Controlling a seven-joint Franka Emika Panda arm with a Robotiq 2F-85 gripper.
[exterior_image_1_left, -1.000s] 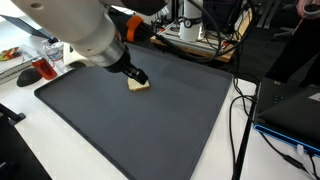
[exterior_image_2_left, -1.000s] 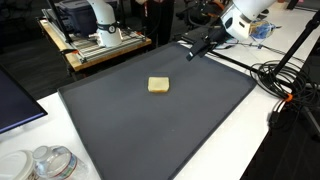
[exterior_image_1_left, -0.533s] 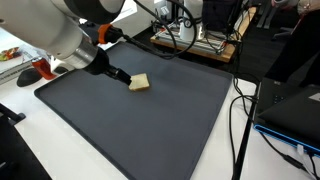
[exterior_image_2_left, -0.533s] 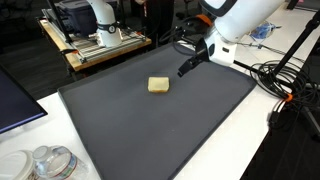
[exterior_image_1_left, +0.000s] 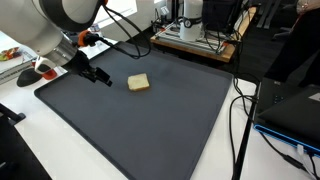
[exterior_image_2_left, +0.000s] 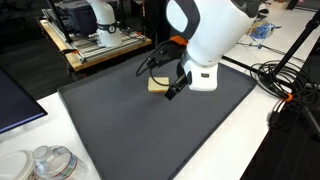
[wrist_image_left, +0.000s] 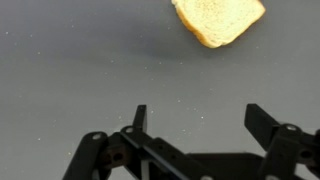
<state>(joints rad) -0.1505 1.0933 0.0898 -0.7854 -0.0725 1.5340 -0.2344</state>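
Observation:
A tan slice of bread (exterior_image_1_left: 139, 82) lies flat on a dark grey mat (exterior_image_1_left: 150, 125). In an exterior view my gripper (exterior_image_1_left: 100, 77) hangs low over the mat beside the bread, a short gap away and not touching it. In an exterior view the gripper hides only the right end of the bread (exterior_image_2_left: 155, 86). In the wrist view the bread (wrist_image_left: 218, 18) is at the top edge, beyond the fingers. The gripper (wrist_image_left: 200, 120) is open and empty over the bare mat (wrist_image_left: 80, 70).
A red object (exterior_image_1_left: 45, 68) stands off the mat's edge near the arm. Containers (exterior_image_2_left: 45, 162) stand on the white table at a mat corner. Cables (exterior_image_2_left: 280, 75) trail beside the mat. A cart with equipment (exterior_image_2_left: 100, 40) stands behind it.
The arm has moved a short way over the mat. The gripper, which was off another side of the bread a second ago, has moved off to its side, still open and empty. The bread has not moved.

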